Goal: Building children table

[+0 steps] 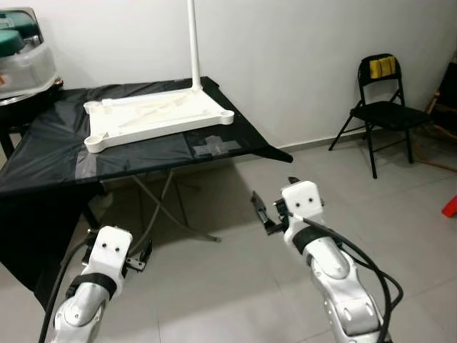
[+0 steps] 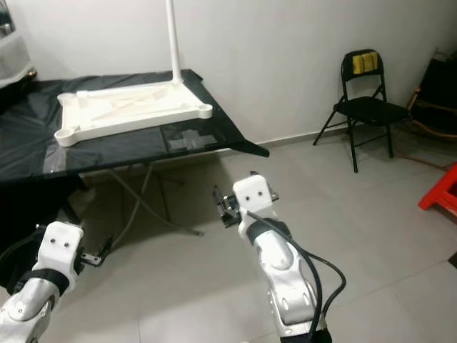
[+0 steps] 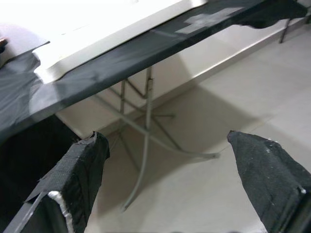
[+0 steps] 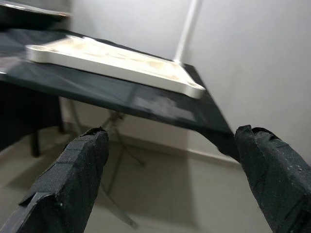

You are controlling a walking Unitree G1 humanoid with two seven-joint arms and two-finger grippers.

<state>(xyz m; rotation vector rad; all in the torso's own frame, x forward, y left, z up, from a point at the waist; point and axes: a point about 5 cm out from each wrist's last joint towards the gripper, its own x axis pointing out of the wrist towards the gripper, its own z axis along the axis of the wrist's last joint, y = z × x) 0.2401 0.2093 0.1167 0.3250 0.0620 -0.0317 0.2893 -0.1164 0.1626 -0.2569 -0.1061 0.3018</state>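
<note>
A folding table (image 1: 43, 168) draped in black plastic sheeting fills the upper left of the head views, its metal legs crossing beneath it above the grey tiled floor (image 1: 235, 286). On the sheeting lies the white children's tabletop (image 1: 153, 114), upside down, with round leg sockets at its corners. One white leg (image 1: 193, 43) stands upright from the far right corner socket and runs out of the top of the frame. Patches of grey tape (image 1: 216, 146) sit on the sheeting just beside the tabletop's near right corner. At the upper right, against the white wall, stands a black folding chair (image 1: 385, 107) with something yellow on its backrest.

Low in the frame, the right gripper (image 1: 265, 214) hangs over the floor in front of the table, well apart from the tabletop; its fingers are spread wide with nothing between them. The left gripper (image 1: 141, 256), lower left near the table's edge, is likewise spread wide and empty.
</note>
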